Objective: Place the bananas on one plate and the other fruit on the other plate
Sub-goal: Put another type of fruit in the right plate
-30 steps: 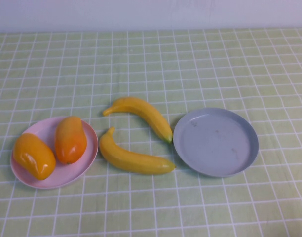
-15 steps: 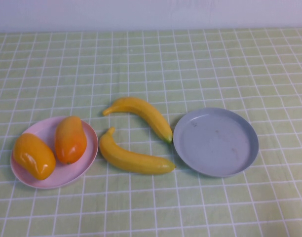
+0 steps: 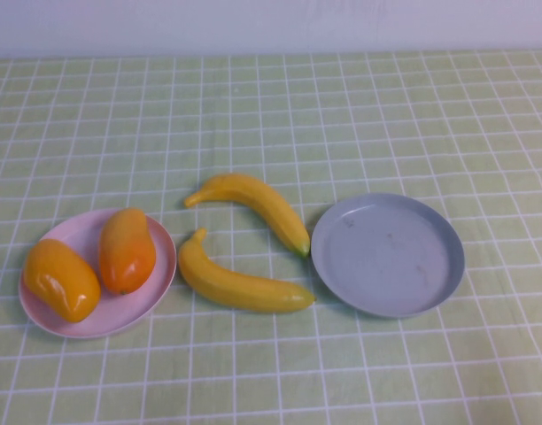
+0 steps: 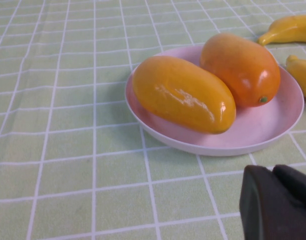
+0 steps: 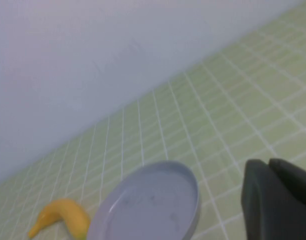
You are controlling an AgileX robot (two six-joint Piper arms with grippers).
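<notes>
Two yellow bananas lie on the cloth between the plates, one farther back [image 3: 253, 205] and one nearer [image 3: 240, 285]. The grey-blue plate [image 3: 388, 257] to their right is empty. The pale pink plate [image 3: 158, 288] on the left holds both orange oval fruits [image 3: 60, 279] [image 3: 126, 250]. Neither gripper shows in the high view. In the left wrist view my left gripper [image 4: 273, 172] is shut and empty, just off the pink plate's [image 4: 253, 135] near rim, by the fruits [image 4: 183, 93] [image 4: 241, 68]. In the right wrist view my right gripper [image 5: 269, 162] is shut and empty, raised beside the grey plate [image 5: 153, 205]; one banana [image 5: 63, 215] shows beyond it.
A green checked cloth [image 3: 342, 115] covers the table, and a pale wall [image 3: 271, 22] runs along its far edge. Bare cloth lies behind the plates and along the front.
</notes>
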